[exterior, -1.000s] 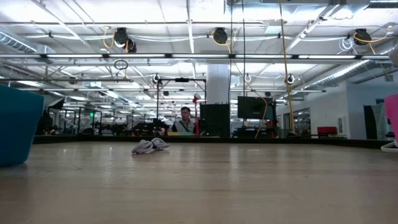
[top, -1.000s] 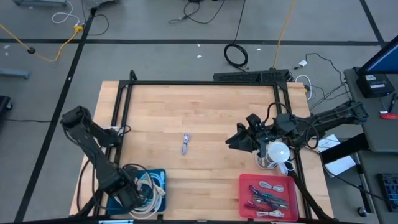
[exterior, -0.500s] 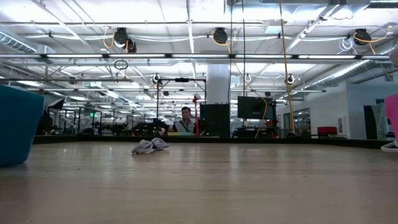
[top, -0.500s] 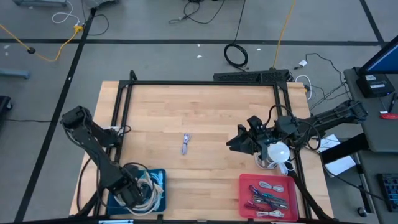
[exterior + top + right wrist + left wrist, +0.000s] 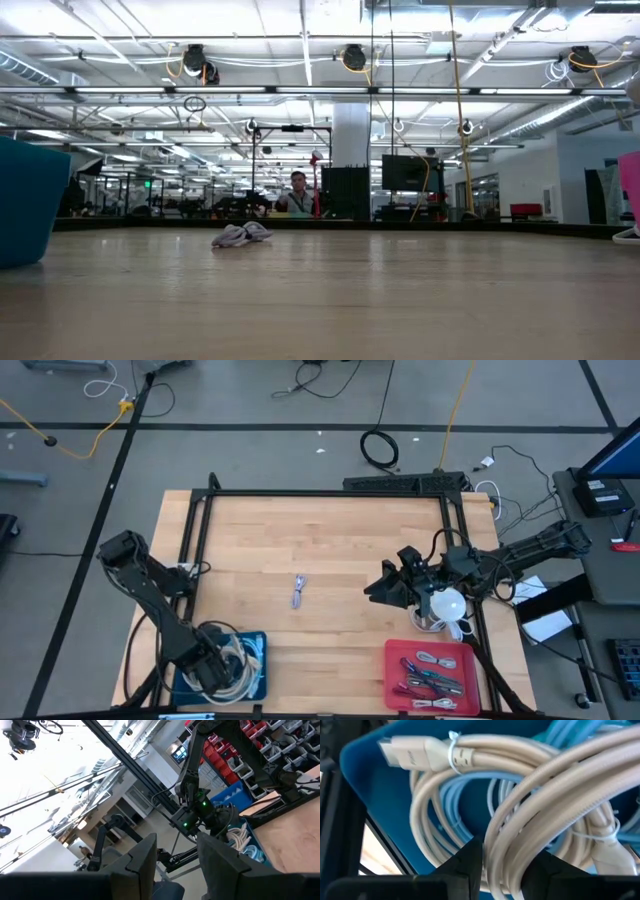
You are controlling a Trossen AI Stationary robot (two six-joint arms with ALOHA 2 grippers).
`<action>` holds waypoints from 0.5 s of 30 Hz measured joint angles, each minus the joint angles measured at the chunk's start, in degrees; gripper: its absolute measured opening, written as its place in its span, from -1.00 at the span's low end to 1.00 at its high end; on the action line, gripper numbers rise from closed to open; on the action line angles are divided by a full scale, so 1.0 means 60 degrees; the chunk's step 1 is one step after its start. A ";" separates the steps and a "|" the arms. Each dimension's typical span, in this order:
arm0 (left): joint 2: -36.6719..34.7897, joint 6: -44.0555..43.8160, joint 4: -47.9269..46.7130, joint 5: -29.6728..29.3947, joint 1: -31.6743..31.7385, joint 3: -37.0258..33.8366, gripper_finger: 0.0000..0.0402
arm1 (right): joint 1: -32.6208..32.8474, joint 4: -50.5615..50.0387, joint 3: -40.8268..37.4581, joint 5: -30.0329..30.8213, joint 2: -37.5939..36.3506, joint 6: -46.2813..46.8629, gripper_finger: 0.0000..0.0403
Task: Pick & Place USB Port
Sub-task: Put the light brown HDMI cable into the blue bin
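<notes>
In the high view, the left gripper (image 5: 215, 668) is down inside the blue bin (image 5: 258, 650) at the near left corner of the worktop (image 5: 330, 550), among the coiled cables (image 5: 243, 660). The right gripper (image 5: 378, 586) hangs above the right part of the worktop, just beside a white lamp (image 5: 445, 608). A red tray (image 5: 392, 680) with several small cables lies at the near right. One small bundled USB cable (image 5: 298, 591) lies alone near the middle of the worktop, well apart from both grippers.

In the low view, this small bundle (image 5: 241, 234) rests on the wood, with the blue bin wall (image 5: 28, 200) at the left edge and a person (image 5: 297, 196) far behind in the room.

In the left wrist view, the two dark fingers (image 5: 467, 865) stand around a thick beige cable coil (image 5: 530, 820), one on each side; I cannot tell if they press it or are loose.

In the right wrist view, the fingers (image 5: 145, 855) are apart and nothing is between them.
</notes>
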 joint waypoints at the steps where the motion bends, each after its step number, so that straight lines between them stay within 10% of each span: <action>1: 0.0000 0.0003 -0.0059 -0.0009 0.0000 0.0000 -0.45 | 0.0000 0.0000 0.0000 0.0000 0.0000 0.0000 -0.34; 15: 0.0004 0.0575 -0.0029 -0.0434 0.0212 0.0000 -0.80 | -0.0007 -0.0005 0.0000 -0.0004 0.0000 -0.0146 -0.34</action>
